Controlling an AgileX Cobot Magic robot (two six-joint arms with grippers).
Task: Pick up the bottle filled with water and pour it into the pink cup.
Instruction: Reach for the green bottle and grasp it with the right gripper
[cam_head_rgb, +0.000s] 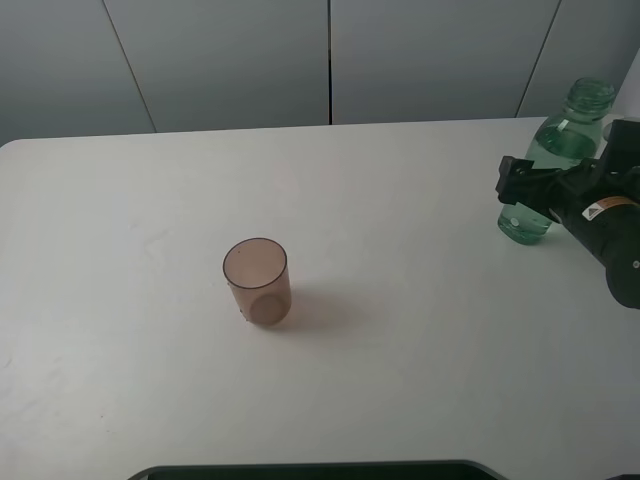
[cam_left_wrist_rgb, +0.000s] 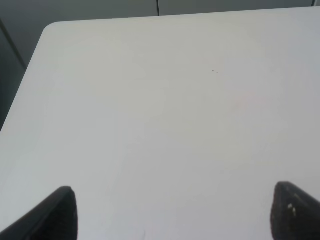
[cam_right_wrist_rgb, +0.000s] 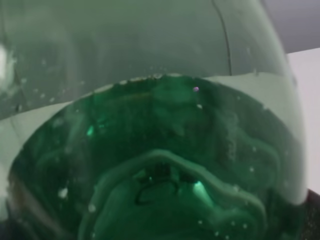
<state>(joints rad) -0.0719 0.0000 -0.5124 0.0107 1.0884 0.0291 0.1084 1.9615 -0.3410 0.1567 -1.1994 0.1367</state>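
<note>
Dark strip (cam_head_rgb: 310, 470): nearest the camera, at 6 o'clock on the near edge of the high view; what it is cannot be told.
Left gripper (cam_left_wrist_rgb: 175, 215): spread wide and holding nothing, over bare table (cam_head_rgb: 420, 340); out of the high view.
Pink cup (cam_head_rgb: 257, 282): upright, mouth up, alone at about 9 o'clock from the table's middle, well apart from both arms.
Right gripper (cam_head_rgb: 530, 187): jaws spread wide at the bottle's lower body; no grip can be made out.
Bottle (cam_head_rgb: 565, 135): upright on the table at 3 o'clock, capless, partly filled with water; it fills the right wrist view (cam_right_wrist_rgb: 160, 165).
Step in hand: closing on the bottle.
How to do it well: probably squeeze squarely on the body and firmly enough that the slick plastic does not slip, lift straight up so nothing spills from the open neck, then carry it toward 8 o'clock and tip slowly over the cup's rim.
</note>
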